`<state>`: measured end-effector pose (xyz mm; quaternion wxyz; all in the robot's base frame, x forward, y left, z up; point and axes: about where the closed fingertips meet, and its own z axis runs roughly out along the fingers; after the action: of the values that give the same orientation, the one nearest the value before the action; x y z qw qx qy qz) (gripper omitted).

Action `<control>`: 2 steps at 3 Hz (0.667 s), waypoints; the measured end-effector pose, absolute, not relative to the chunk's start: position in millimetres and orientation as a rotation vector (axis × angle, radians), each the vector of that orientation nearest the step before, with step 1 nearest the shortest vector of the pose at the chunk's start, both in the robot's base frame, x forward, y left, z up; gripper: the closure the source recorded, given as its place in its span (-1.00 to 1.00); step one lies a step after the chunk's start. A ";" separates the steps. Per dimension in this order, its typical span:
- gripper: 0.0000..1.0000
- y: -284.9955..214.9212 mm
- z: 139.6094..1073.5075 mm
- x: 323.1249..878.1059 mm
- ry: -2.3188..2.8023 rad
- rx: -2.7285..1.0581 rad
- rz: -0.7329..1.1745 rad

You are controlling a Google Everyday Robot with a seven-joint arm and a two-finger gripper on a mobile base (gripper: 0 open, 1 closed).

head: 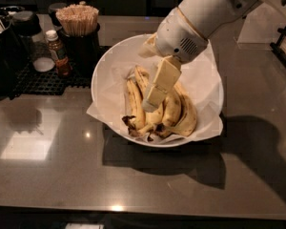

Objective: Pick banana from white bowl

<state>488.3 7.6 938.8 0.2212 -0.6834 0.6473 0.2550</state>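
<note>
The dark bench carries the white bowl, whose paper lining cradles the long speckled banana beside the other bananas, so my gripper reaches down just right of it, open and holding nothing.

1. Your banana lies leftmost in the bunch. It is long and nearly straight, yellow with brown speckles, and its blackened stem end points toward the bench's near edge.
2. The white bowl holding it is wide, glossy and lined with crumpled white paper. It stands about midway between the bench's left and right edges, nearer the far edge.
3. You'll find the gripper down in the bowl, just right of that banana.
</note>
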 end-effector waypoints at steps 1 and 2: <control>-1.00 8.7 938.7 489.3 1.875 -1.821 0.732; -1.00 6.4 930.4 494.6 1.949 -1.699 0.767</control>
<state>494.6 6.4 930.4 0.2205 -0.6145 0.7048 0.2776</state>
